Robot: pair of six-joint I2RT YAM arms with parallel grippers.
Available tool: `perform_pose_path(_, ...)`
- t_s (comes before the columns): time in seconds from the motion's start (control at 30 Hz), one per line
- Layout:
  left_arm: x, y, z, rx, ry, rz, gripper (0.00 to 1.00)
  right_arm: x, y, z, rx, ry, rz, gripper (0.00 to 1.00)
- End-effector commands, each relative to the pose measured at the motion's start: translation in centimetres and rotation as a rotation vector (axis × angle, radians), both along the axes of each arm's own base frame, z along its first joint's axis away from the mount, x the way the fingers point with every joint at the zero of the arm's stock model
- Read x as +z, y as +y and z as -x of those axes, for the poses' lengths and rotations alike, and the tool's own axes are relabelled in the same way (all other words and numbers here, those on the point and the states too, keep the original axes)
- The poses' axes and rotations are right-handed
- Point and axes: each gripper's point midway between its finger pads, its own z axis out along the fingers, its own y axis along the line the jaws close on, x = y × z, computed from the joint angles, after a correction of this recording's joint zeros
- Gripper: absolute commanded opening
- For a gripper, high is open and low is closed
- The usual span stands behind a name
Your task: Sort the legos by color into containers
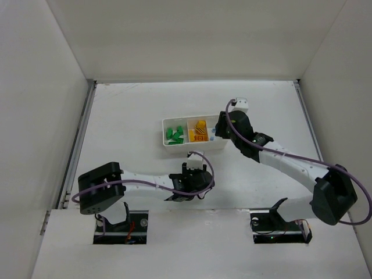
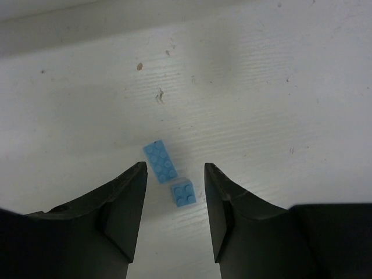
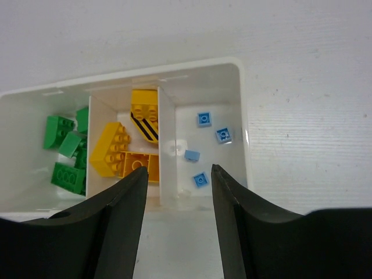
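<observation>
Left wrist: blue legos (image 2: 160,161) between parted fingers (image 2: 125,200), untouched.

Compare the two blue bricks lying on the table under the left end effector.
The long brick is oblong with two rows of studs; the small brick is square with four studs. The long brick lies at the tips of the left end effector, the small brick deeper between its fingers. Both are light blue, studs up, flat on the table.

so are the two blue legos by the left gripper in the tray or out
Out. The long blue lego and the small blue lego lie on the table between the left gripper's open fingers.
</observation>
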Motion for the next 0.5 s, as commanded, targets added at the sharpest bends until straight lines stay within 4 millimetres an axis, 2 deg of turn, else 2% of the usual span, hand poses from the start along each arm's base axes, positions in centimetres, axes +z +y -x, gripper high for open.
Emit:
perform_pose_path(0.0,0.7,0.5,-0.3,0.136,-0.015,0.016,0.41,2.8,-0.2,0.9,0.008,-0.082,-0.073,0.54)
perform_pose_path(0.2,-0.3,1.0,-0.3,0.253,-0.007,0.026,0.41,1.7,-1.7,3.4,0.007,-0.076,-0.108,0.53)
perform_pose_path(0.33,-1.4,0.8,-0.3,0.283,0.014,0.019,0.40,1.2,-1.7,4.6,0.035,-0.072,-0.144,0.53)
perform_pose_path(0.47,-1.9,0.6,-0.6,0.296,0.017,0.018,0.38,0.9,-1.6,4.8,0.041,-0.074,-0.166,0.53)
